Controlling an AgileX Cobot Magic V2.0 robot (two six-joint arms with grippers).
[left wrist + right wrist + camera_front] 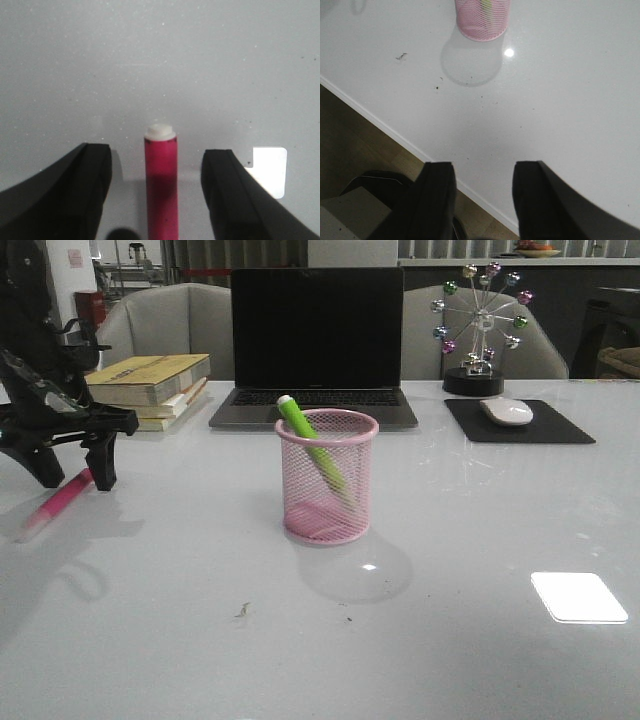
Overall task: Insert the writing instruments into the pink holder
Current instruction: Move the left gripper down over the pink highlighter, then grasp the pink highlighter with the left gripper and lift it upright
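The pink mesh holder [328, 478] stands mid-table with the lime green marker [312, 443] leaning inside it, tip above the rim. The magenta marker [62, 498] lies flat on the table at the far left, pale cap toward the front. My left gripper [77, 478] hangs open right over it. In the left wrist view the marker [161, 190] runs between the two fingers [90, 175] with a gap on each side. My right gripper [482, 170] is open and empty above the table's front edge, with the holder [482, 22] farther off.
Behind the holder stands an open laptop [316, 345]. A stack of books [155, 385] lies at the back left. A mouse [507, 411] on a black pad and a ferris-wheel ornament [482, 325] are at the back right. The table edge [395, 135] and floor show beneath my right gripper.
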